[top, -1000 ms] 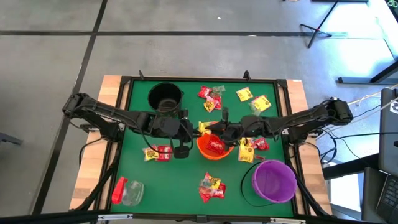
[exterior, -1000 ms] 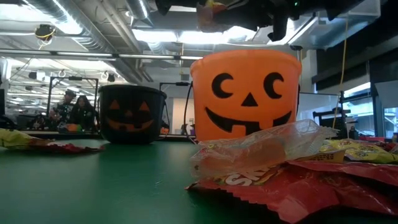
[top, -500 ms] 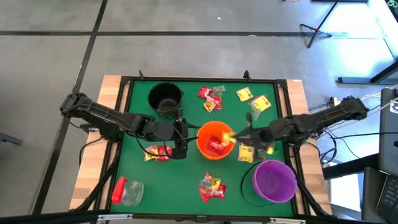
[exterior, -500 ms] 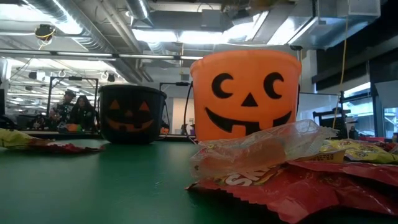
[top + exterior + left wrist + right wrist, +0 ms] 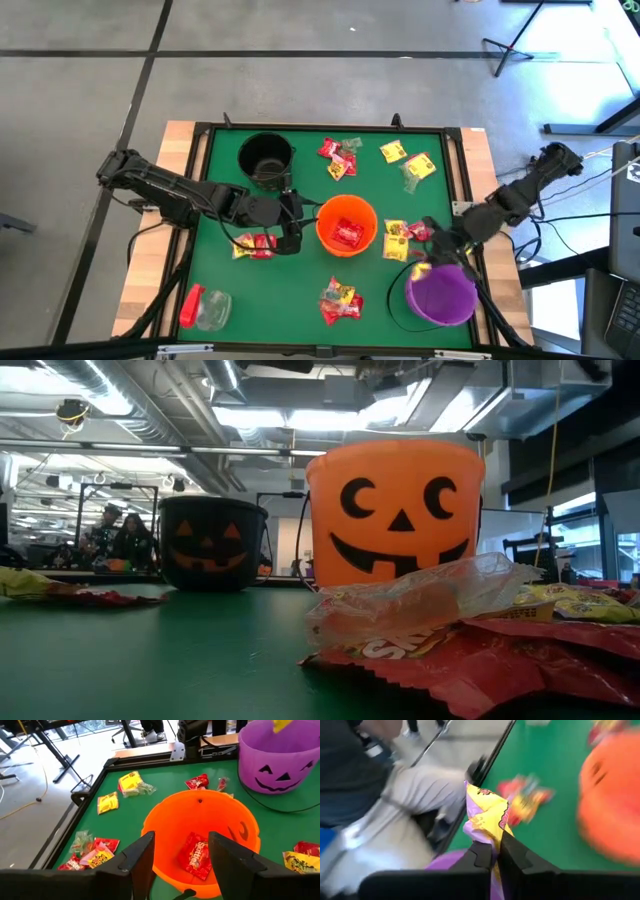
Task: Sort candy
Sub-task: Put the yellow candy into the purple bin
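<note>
While the left gripper sits at 9 o'clock of the orange bucket, its fingers stand partly open with nothing between them, hanging at the bucket's rim. Red-capped jar lies on its side toward 7 o'clock of the green table. Candy pile of red and yellow packets lies just at 8 o'clock of the left gripper. Black bucket stands at 11 o'clock of the orange one, well apart from it. One red packet lies inside the orange bucket. More candy: a red/green cluster at 12 o'clock of the orange bucket, two yellow packets further toward 1 o'clock, a red/yellow heap at 6 o'clock, and yellow plus red packets at 3 o'clock, between the orange bucket and the right arm. Right gripper hangs over the 11 o'clock rim of the purple bucket, fingers pinched tight on a yellow packet that sticks up from between the tips. Low view shows the orange and black pumpkin-face buckets standing upright, with a clear wrapper on red packets close to the lens. Wrist view of the right arm catches a seated person just beyond the table edge
</note>
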Controlling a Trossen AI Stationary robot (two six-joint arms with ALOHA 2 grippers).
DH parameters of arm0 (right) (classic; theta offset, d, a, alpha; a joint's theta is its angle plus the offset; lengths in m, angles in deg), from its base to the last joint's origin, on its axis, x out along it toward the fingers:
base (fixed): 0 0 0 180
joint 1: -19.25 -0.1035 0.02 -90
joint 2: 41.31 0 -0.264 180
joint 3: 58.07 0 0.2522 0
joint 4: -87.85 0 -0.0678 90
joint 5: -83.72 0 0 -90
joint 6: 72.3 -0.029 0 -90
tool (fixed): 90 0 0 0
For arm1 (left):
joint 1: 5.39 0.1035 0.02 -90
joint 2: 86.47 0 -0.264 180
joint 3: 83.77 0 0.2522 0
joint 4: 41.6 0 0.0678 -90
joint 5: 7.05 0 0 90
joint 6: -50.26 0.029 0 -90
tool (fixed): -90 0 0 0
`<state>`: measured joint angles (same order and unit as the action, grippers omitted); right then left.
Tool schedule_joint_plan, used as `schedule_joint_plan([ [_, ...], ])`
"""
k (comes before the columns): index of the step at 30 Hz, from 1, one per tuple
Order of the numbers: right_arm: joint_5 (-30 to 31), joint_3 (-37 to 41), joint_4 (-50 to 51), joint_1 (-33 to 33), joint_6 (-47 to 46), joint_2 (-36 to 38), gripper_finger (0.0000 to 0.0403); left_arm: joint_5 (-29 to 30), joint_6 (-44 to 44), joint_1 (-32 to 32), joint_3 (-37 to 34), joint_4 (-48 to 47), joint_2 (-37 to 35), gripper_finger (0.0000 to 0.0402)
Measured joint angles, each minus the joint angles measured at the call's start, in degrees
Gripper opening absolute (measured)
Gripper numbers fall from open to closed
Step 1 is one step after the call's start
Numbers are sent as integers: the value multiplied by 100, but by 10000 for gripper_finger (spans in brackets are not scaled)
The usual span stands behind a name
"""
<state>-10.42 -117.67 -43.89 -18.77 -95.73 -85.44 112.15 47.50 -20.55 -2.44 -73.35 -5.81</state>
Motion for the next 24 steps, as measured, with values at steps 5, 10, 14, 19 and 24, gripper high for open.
schedule_joint_plan([
  [5, -5, 2, 678, -678, -1231, -218, 6, 23, -19, 0, 0, 2, 2, 176],
  [10, 81, 2, 1099, -862, -2104, -459, 14, 22, -113, 18, 0, 2, 4, 176],
  [14, 107, 2, 1188, -848, -2145, -676, 31, 23, -163, 83, 0, 10, 72, 176],
  [19, 85, 2, 1200, -846, -2252, -905, 77, -12, -161, 90, 0, -66, 263, 176],
  [24, -106, -54, 1202, -846, -2546, -938, 129, 5, -162, -63, -2, -38, 298, 176],
])
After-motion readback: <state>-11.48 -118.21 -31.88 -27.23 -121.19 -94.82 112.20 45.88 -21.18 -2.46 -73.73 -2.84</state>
